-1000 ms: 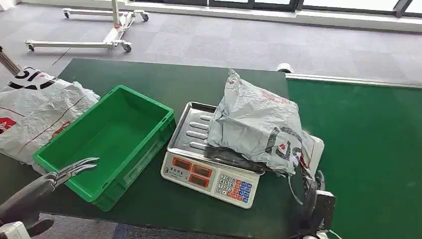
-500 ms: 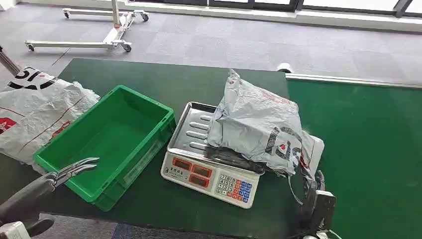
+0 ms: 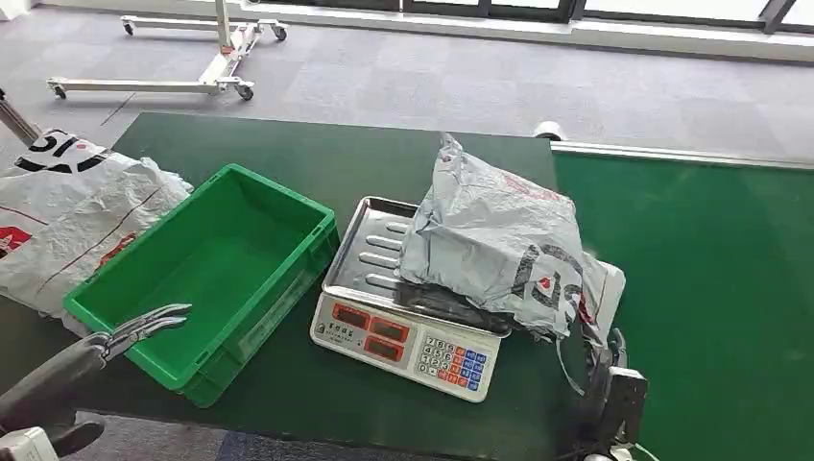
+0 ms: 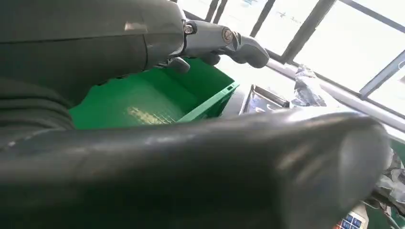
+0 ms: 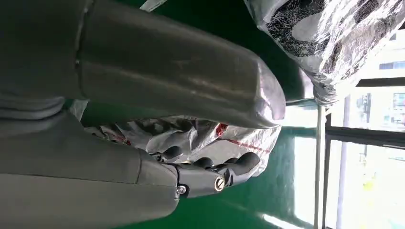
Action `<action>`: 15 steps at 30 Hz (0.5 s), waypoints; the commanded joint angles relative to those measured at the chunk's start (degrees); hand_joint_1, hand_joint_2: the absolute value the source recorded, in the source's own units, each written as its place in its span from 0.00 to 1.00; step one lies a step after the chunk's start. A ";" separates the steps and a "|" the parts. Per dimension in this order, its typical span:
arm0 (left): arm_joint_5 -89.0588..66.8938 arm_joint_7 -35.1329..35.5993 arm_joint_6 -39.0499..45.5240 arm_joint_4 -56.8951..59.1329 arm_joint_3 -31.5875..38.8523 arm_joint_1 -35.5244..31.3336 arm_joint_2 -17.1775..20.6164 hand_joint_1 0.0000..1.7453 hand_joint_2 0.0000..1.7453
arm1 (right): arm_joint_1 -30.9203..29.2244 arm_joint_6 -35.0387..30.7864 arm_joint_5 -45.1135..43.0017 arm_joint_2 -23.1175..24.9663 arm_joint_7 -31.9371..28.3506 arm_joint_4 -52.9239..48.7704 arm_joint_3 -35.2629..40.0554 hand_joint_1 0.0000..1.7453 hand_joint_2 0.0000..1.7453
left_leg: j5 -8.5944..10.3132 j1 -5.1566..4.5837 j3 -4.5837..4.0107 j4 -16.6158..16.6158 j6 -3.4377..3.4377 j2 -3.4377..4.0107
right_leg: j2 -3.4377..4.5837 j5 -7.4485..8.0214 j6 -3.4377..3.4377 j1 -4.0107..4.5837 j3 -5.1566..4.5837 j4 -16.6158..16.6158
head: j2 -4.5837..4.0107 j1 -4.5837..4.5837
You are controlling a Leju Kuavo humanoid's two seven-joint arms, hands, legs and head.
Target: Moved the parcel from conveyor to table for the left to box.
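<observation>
The crumpled grey plastic mailer parcel (image 3: 499, 245) with red and black print lies on the steel pan of the white electronic scale (image 3: 403, 327), covering the pan's right part and hanging over its right edge onto a flat white package (image 3: 607, 283) beside it. The scale stands on the dark green table (image 3: 317, 154) near its front edge, close to the right edge where the table meets the bright green conveyor belt (image 3: 710, 279). No hand touches the parcel.

The right hand (image 5: 210, 174) is low at the table's front right corner, just beside the parcel's hanging edge; the right wrist view shows its dark fingers (image 5: 239, 164) loosely curled with nothing between them and the silver-grey film of the parcel close behind them.

The open green plastic crate (image 3: 206, 279) sits just left of the scale, at an angle, near the table's front left part. The left hand (image 3: 144, 327) hovers over the crate's front corner with its thin fingers stretched forward and slightly apart, holding nothing; in the left wrist view the crate's ribbed floor lies beyond the thumb.

A large white plastic sack (image 3: 72, 221) with red and black markings lies on the table's left edge, touching the crate. On the grey carpet beyond the table stands a white wheeled frame (image 3: 192, 58).
</observation>
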 commanded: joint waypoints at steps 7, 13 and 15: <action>-35.57 -11.65 53.79 27.88 -7.50 -12.80 -38.03 0.00 1.00 | 9.16 -7.36 13.23 -9.12 4.38 -41.51 6.80 0.00 1.00 | 0.55 -1.01 -0.06 -0.35 0.83 -1.46 | -0.95 0.06 0.80 -1.12 -0.23 -0.04 | 0.00 -0.33; -35.17 -10.68 52.31 25.87 -6.74 -12.30 -37.67 0.00 1.00 | 9.03 -8.22 12.93 -8.79 2.60 -39.54 7.04 0.00 1.00 | 0.42 -0.66 -0.41 0.02 0.69 -1.05 | -0.60 0.32 0.55 -0.58 -0.54 -0.10 | 0.00 -0.33; -35.17 -10.68 52.31 25.87 -6.74 -12.30 -37.67 0.00 1.00 | 9.03 -8.22 12.93 -8.79 2.60 -39.54 7.04 0.00 1.00 | 0.46 -0.67 -0.45 -0.03 0.71 -1.22 | -0.64 0.35 0.57 -0.58 -0.57 -0.15 | 0.00 -0.28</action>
